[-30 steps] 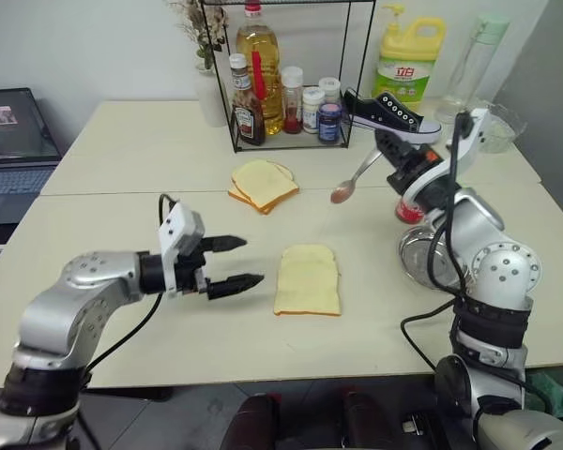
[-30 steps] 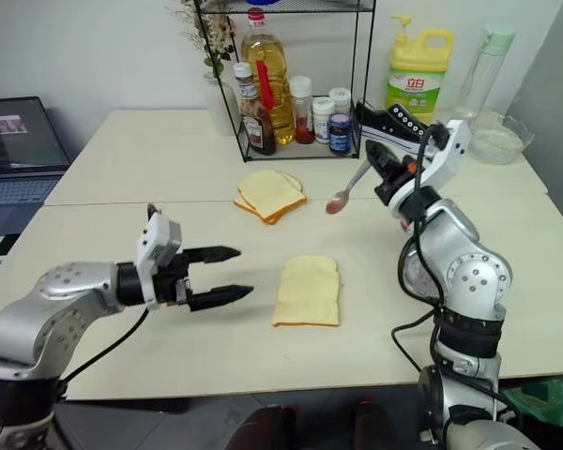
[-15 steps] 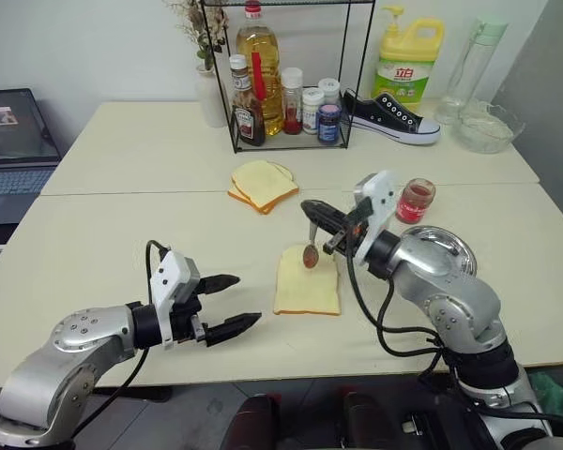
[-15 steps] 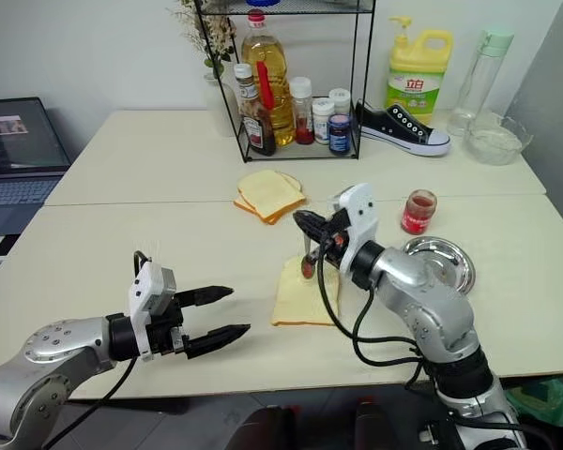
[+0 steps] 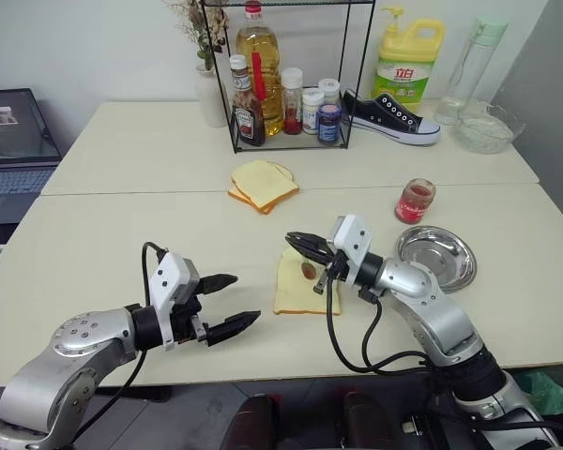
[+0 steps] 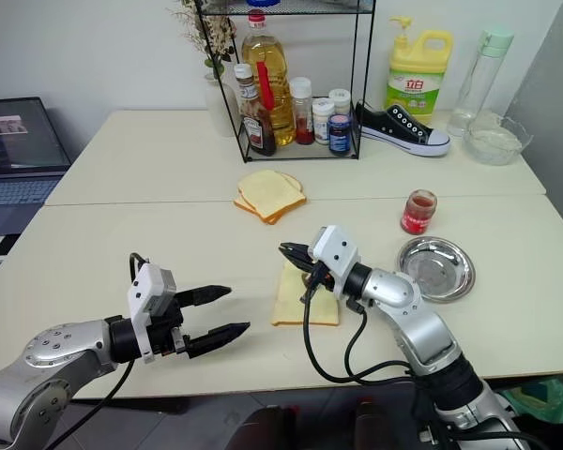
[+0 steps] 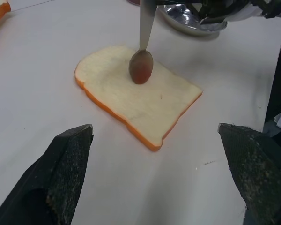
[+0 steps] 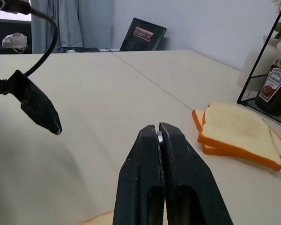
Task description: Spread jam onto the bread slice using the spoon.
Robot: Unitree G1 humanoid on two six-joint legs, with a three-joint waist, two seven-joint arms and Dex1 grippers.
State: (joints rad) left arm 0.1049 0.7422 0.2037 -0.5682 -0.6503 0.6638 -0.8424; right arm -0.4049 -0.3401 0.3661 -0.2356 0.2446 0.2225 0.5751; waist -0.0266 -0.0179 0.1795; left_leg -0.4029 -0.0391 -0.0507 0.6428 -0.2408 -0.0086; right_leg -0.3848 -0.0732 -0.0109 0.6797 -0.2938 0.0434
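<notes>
Spoon (image 7: 141, 65) lowered onto bread slice (image 7: 136, 96); jar (image 5: 415, 201) holds jam

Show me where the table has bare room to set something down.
Bare tabletop lies between the open left pincer and the stacked pale bread slices. Crowded: the black wire rack of bottles, and around the single pale bread slice near the round steel plate.

My left end effector (image 5: 227, 303) hangs low over the near side of the bench (image 5: 122, 216), forearm reaching forward and angled inward, its two black fingers (image 7: 61, 173) spread wide with nothing between them. My right arm bends across toward the middle, elbow out to the right. The right end effector (image 5: 298, 244) points level and leftward, fingers (image 8: 164, 164) pinched tight on the spoon (image 7: 141, 61) handle, which hangs down from them.
</notes>
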